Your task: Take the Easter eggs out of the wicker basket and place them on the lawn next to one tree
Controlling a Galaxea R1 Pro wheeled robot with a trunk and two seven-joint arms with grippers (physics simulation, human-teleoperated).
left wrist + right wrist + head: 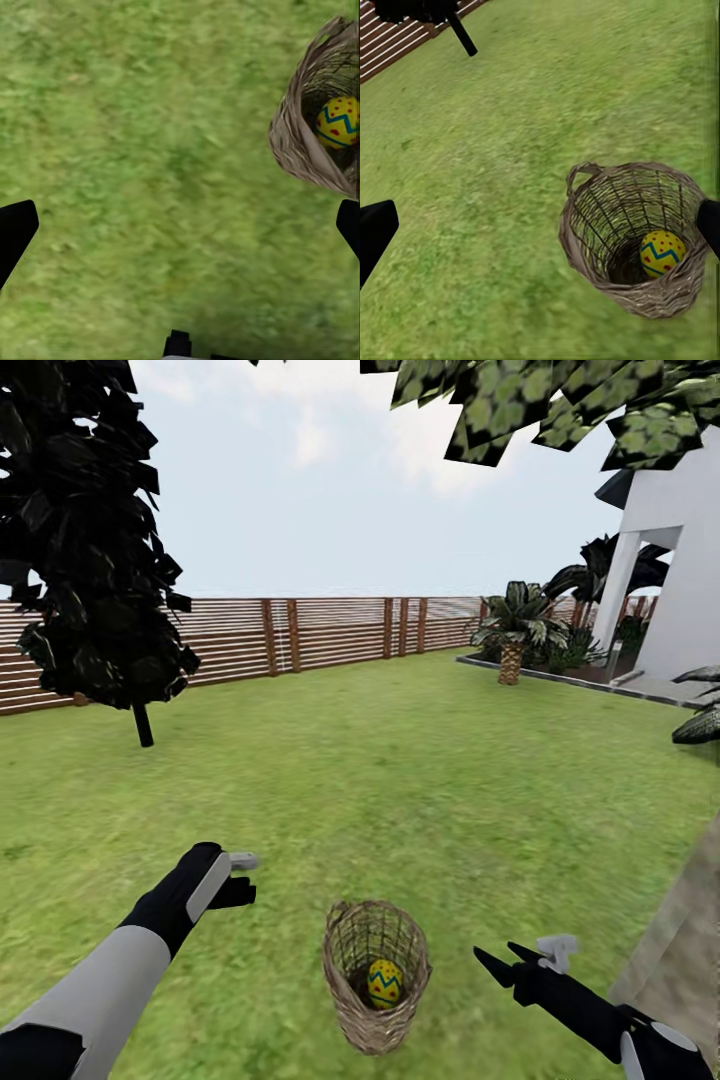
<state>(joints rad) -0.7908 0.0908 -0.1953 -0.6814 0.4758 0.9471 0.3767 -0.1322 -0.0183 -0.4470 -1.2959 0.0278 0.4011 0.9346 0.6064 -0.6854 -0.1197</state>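
I see both claws, left and right, spread apart, flanking the open-weave wicker basket at lower centre, which cradles one yellow zigzag Easter egg.

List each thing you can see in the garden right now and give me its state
wicker basket: upright on the grass, open top
Easter egg: one visible, inside the basket
left gripper: open, empty, above the lawn
right gripper: open, empty, beside the basket
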